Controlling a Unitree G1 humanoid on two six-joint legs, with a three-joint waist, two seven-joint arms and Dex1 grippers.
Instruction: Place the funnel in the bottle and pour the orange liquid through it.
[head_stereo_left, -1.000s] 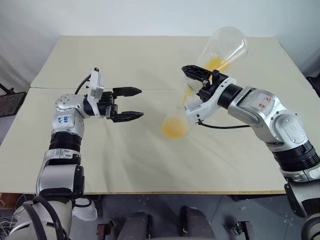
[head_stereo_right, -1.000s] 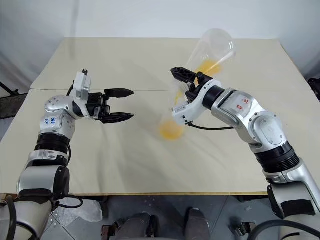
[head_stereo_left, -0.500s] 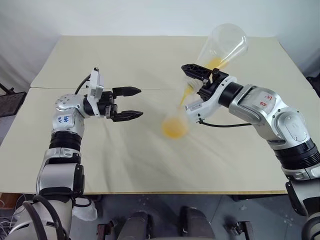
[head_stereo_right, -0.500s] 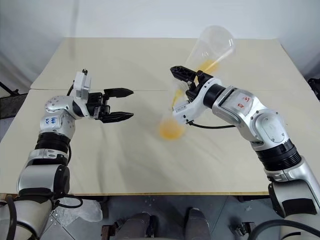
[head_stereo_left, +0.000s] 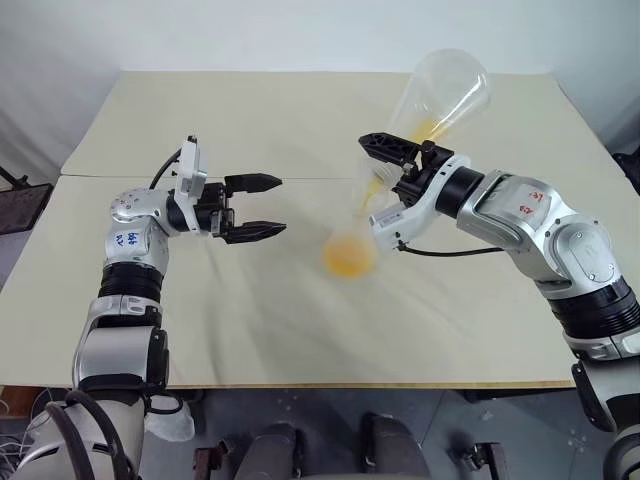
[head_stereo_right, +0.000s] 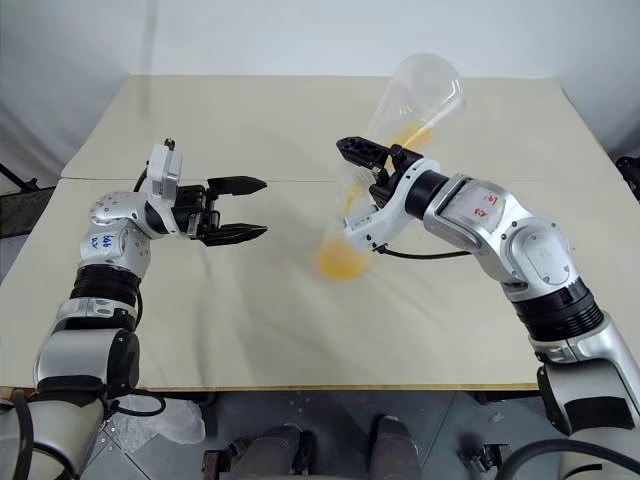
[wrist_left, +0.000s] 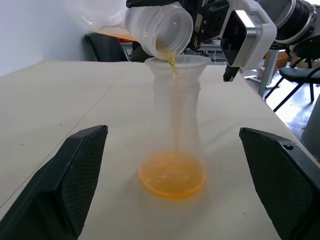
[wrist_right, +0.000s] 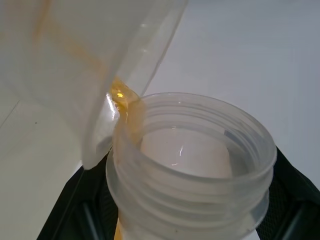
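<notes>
Plain beige worktop against a white wall. The bottle stands mid-table with the funnel seated in its neck. The right gripper is clamped on the tipped flask, which has swung a bit steeper over the last second, so the stream is thin and the orange liquid is mostly pooled in the bottle. I'd say the pour is nearly done. The left gripper sits spread wide to the bottle's left, holding nothing.
</notes>
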